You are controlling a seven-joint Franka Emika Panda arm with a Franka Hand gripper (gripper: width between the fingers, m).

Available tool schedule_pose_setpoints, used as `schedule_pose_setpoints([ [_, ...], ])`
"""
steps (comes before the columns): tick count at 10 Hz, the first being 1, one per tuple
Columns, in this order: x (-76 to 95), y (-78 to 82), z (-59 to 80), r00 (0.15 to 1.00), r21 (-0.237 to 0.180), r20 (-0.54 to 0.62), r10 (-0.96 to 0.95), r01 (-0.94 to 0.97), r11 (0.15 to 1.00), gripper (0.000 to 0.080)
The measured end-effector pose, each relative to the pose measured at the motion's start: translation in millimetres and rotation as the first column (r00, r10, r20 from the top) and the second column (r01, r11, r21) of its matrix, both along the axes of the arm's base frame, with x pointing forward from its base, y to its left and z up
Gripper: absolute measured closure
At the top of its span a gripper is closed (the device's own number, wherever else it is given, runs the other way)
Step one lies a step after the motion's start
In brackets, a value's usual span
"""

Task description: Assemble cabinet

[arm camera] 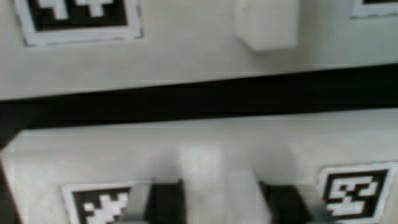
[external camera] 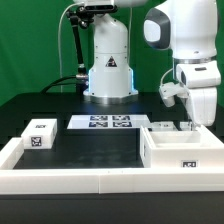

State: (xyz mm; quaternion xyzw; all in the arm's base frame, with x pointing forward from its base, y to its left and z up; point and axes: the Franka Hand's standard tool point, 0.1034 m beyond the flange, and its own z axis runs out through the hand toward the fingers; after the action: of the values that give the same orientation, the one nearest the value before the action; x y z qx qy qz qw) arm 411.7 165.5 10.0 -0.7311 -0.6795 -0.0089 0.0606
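Observation:
The cabinet body, a large white open box with a small tag on its front, lies at the exterior view's right. My gripper reaches down just behind its far wall, among small white pieces. In the wrist view my gripper shows as two dark fingers close together, with a narrow white piece standing between them. Two tags flank the fingers on a white surface. The view is blurred. A further white tagged part with a short peg lies beyond a dark strip of table.
A small white tagged block sits at the exterior view's left. The marker board lies in the middle in front of the robot base. A white rail borders the table's near edge.

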Motion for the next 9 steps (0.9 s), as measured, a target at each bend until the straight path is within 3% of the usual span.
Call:
schedule_pose_setpoints([
  [1, 0.4, 0.0, 0.0, 1.0, 0.001, 0.001, -0.001, 0.001, 1.0, 0.0721],
  [9, 4.9, -1.2, 4.1, 1.0, 0.001, 0.013, -0.004, 0.004, 1.0, 0.0728],
])
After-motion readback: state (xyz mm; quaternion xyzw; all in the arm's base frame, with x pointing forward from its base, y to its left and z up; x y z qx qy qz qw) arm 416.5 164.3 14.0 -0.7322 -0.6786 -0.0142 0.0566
